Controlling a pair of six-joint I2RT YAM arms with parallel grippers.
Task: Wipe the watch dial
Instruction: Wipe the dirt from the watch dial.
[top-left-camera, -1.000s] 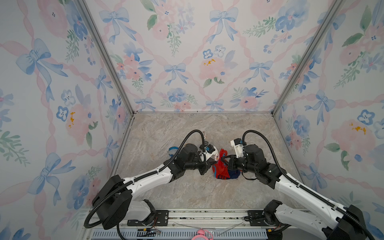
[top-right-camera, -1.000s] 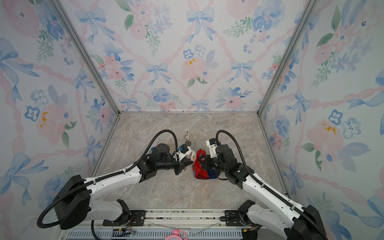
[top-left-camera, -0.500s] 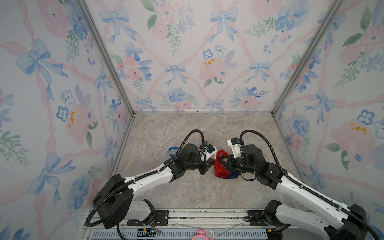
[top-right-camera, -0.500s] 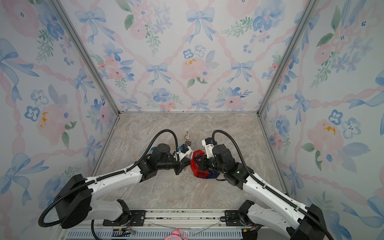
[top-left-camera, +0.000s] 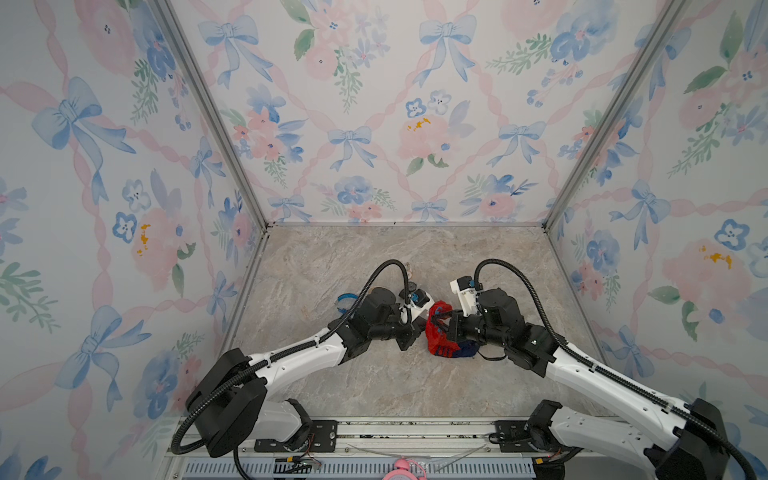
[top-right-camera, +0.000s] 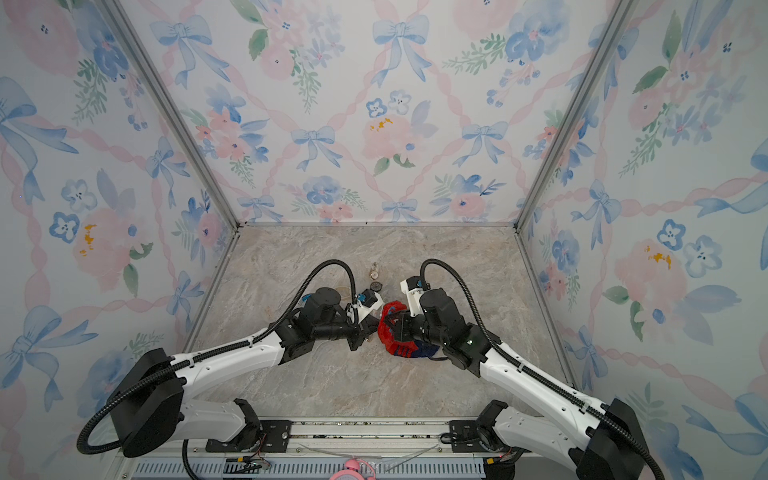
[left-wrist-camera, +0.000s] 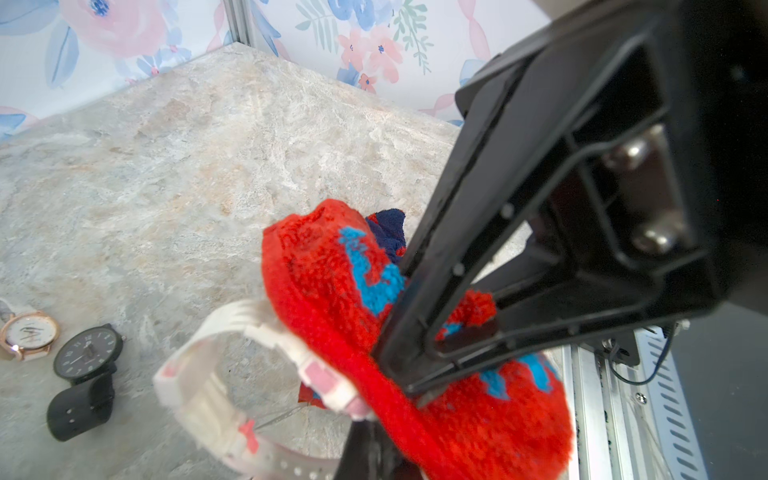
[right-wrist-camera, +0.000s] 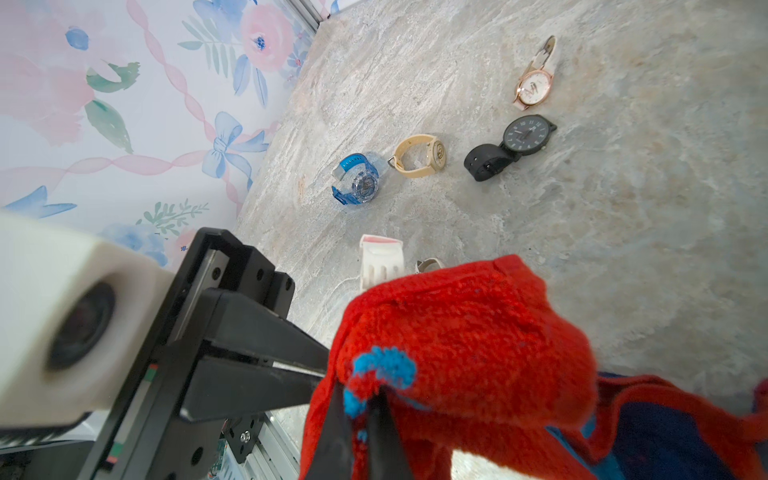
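I judged wiping under way: left gripper (right-wrist-camera: 320, 370) clamped on white watch (left-wrist-camera: 191, 403), right gripper (right-wrist-camera: 365, 415) clamped on red cloth (right-wrist-camera: 457, 332), which hid the dial.

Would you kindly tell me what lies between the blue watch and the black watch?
A tan watch lies between the blue watch and the black watch, touching neither, as the right wrist view shows.

Cloth (left-wrist-camera: 324, 282) — red pile, blue markings, bunched. Watch (left-wrist-camera: 195, 403) — white looped strap, pink accents; dial hidden beneath the cloth.
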